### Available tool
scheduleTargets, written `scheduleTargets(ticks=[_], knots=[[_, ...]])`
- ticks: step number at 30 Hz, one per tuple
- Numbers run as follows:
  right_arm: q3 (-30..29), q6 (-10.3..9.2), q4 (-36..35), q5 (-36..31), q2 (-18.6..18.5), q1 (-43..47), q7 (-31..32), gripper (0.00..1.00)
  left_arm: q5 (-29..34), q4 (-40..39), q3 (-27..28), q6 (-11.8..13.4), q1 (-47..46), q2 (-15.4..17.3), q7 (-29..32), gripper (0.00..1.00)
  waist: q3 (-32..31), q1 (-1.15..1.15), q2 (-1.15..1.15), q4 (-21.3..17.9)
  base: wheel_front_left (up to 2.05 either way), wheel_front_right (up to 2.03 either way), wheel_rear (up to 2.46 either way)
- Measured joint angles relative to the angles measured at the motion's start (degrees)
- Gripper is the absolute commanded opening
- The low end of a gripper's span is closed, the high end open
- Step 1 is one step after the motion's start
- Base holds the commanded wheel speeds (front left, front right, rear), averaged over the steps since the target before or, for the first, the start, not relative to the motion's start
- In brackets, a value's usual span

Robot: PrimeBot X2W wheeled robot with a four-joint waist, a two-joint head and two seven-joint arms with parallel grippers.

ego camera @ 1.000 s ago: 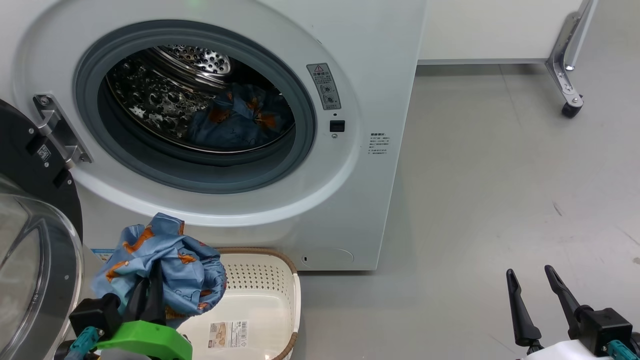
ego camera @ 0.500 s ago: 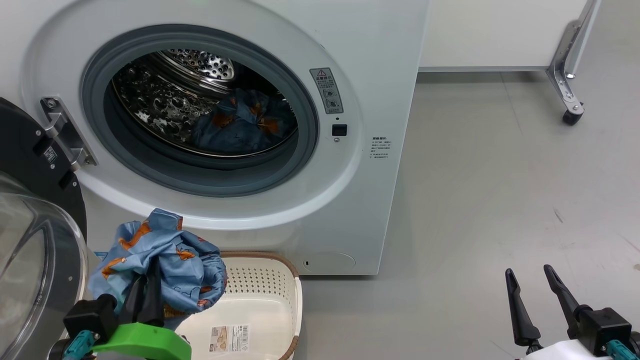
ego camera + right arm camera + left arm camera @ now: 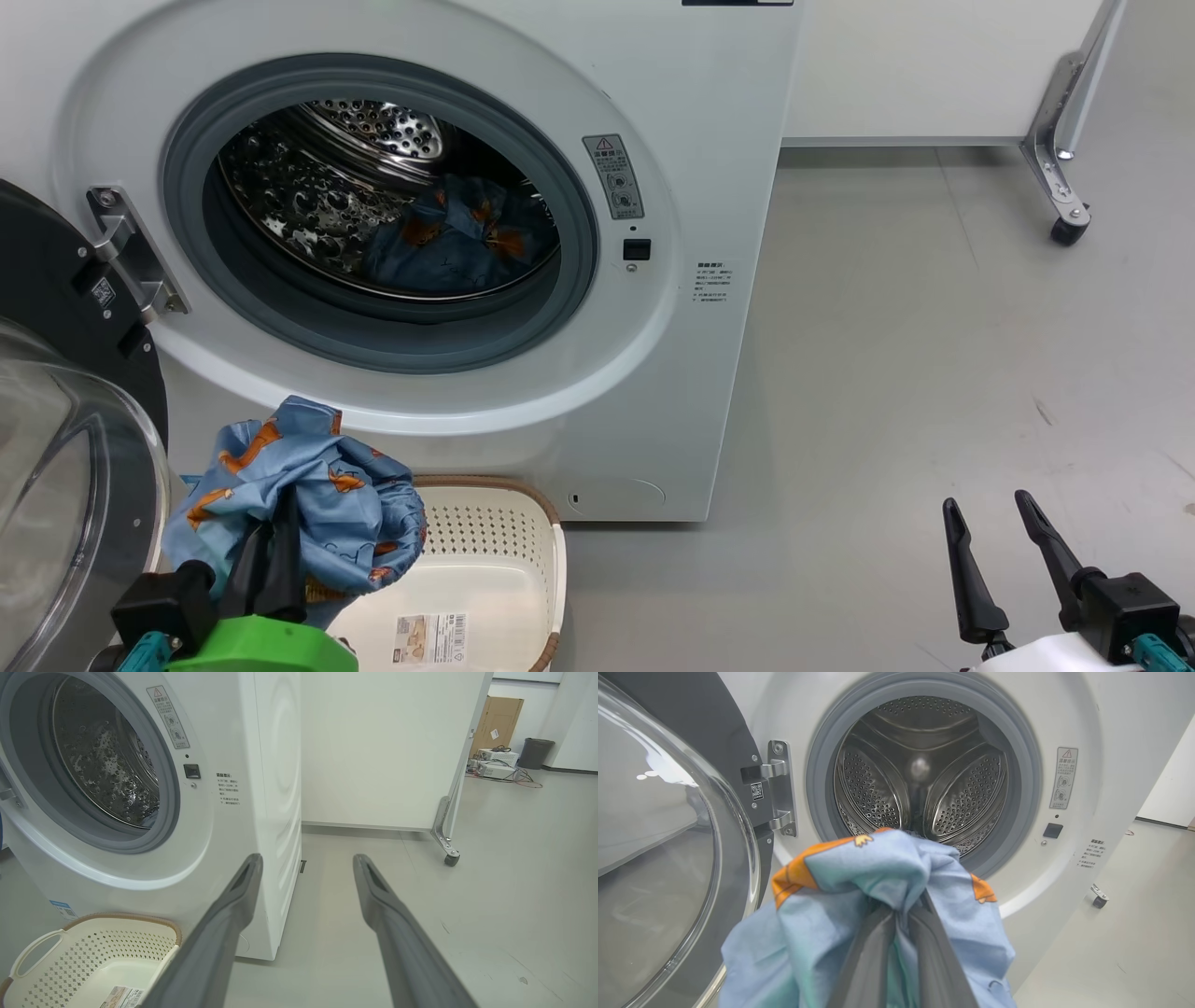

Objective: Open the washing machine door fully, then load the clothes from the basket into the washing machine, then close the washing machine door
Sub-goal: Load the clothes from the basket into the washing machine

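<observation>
The clothes (image 3: pixel 308 485) bunched in the left gripper (image 3: pixel 278 537), just over the basket (image 3: pixel 537 551).
Its dark fingers pinch tight on the blue wad, which drapes over their tips, below the washing machine (image 3: pixel 719 140) opening. Another blue piece (image 3: pixel 457 243) lies in the drum (image 3: pixel 308 187). The washing machine door (image 3: pixel 47 271) stands open. The right gripper (image 3: pixel 991 511) hangs spread and empty, well apart.

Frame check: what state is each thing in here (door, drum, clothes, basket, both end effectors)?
washing machine door: open, swung out to the left
drum: holds one blue garment
held clothes: bunched, lifted above the basket
basket: on the floor before the machine, looks empty
left end effector: shut on the held clothes
right end effector: open, empty
</observation>
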Motion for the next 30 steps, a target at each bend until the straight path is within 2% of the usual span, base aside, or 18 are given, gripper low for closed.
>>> scheduleTargets(ticks=[30], knots=[[0.30,0.00,-0.92,-0.51,0.59,0.38,0.00,1.00,0.19,-6.78,0.30,2.02,3.63,0.71,3.34,0.00,-0.57,0.00,0.00,-0.96,0.00,0.00,0.00]])
